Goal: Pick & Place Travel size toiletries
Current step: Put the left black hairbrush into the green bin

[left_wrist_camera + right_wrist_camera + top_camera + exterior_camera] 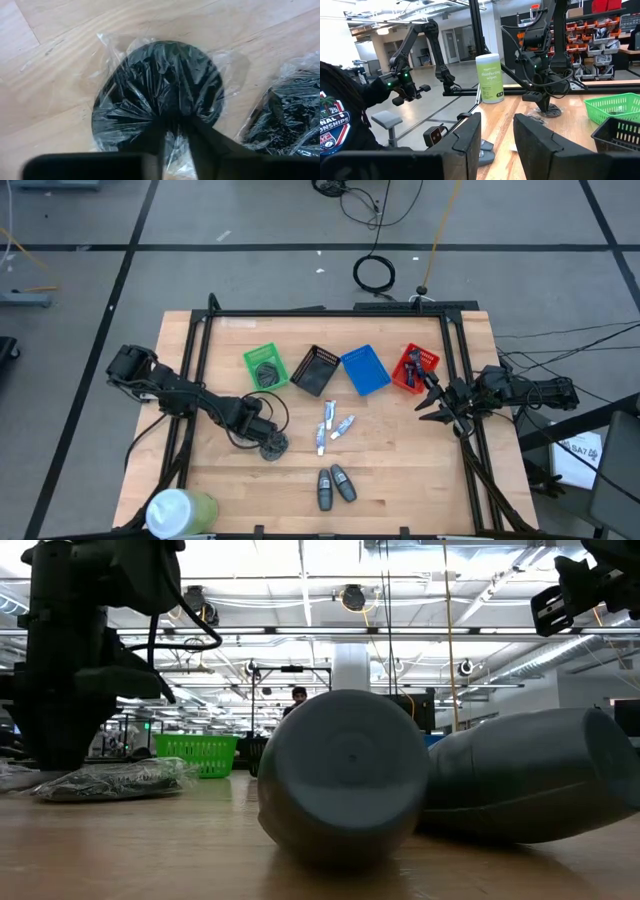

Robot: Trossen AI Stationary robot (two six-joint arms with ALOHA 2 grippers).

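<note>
My left gripper [264, 434] points down at a round dark grey bundle [150, 85] in clear wrap, which lies flat on the table [400, 480] and on which it is shut. A second wrapped bundle [292, 112] lies right beside it. A third bundle [266, 370] sits in the green basket. Three white-silver tubes [332, 427] lie at the table's middle. Two grey oval bottles [334, 485] lie on their sides near the near edge. Dark blue-purple pieces [418, 360] are in the red basket. My right gripper [428, 402] hovers mostly closed by the table's right edge. My left gripper comes from above, pointing down, and its two fingers [200, 140] close together on the bundle's wrapped edge [174, 117], pinching it. The bundle lies flat on the table [110, 780]. Whether the fingers have only the clear wrap or the dark roll too, I cannot tell.
Green [250, 358], black [317, 370], blue [364, 370] and red [403, 375] baskets stand in a row at the table's far middle. A large white-and-green cylinder [180, 510] lies at the near left corner. A dark frame [200, 350] runs around the table.
</note>
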